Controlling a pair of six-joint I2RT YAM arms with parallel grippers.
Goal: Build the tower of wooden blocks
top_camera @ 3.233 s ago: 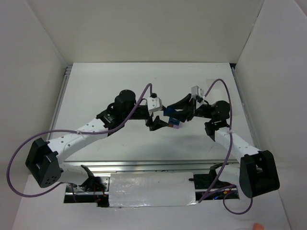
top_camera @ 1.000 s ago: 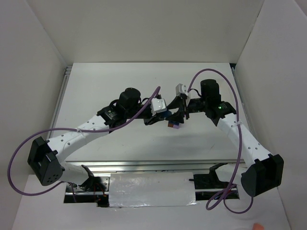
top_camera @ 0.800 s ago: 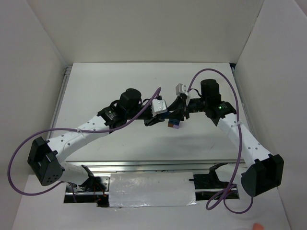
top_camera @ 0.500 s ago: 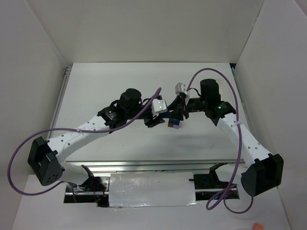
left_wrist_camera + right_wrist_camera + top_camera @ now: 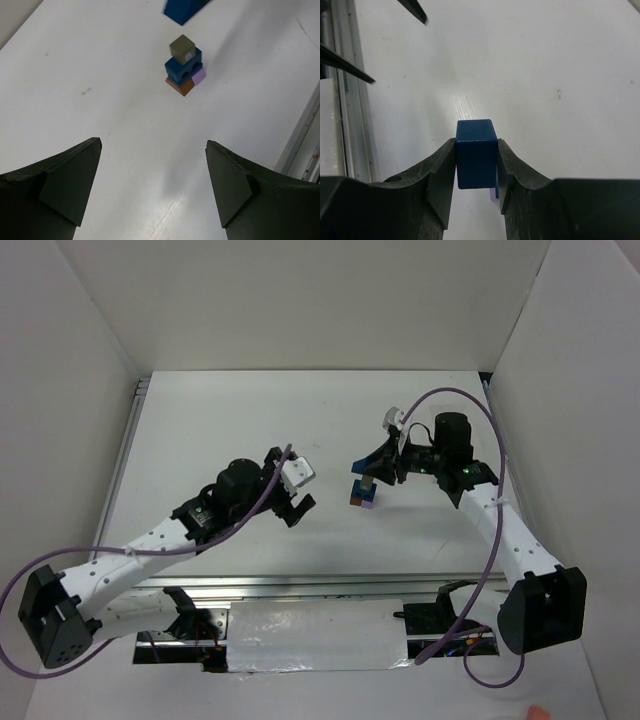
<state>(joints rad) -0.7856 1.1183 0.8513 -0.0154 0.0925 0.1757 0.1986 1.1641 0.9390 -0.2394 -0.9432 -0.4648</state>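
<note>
The wood block tower (image 5: 361,494) stands mid-table. In the left wrist view it (image 5: 183,70) shows a brown-orange block (image 5: 180,86) and a lavender block (image 5: 199,76) at the bottom, a blue block above them and a grey cube (image 5: 182,47) on top. My right gripper (image 5: 369,469) is shut on another blue block (image 5: 476,152), held just above the tower; a lavender sliver (image 5: 495,193) shows below it. That blue block also shows in the left wrist view (image 5: 183,9). My left gripper (image 5: 297,509) is open and empty, left of the tower and apart from it (image 5: 154,175).
White walls enclose the table on the left, back and right. A metal rail (image 5: 300,587) runs along the near edge, with a white panel (image 5: 315,636) below it. The left gripper's fingertips (image 5: 413,10) show in the right wrist view.
My left gripper has let go and drawn back to the left, away from the tower. My right gripper has shifted a little right, still holding the blue block over the tower.
</note>
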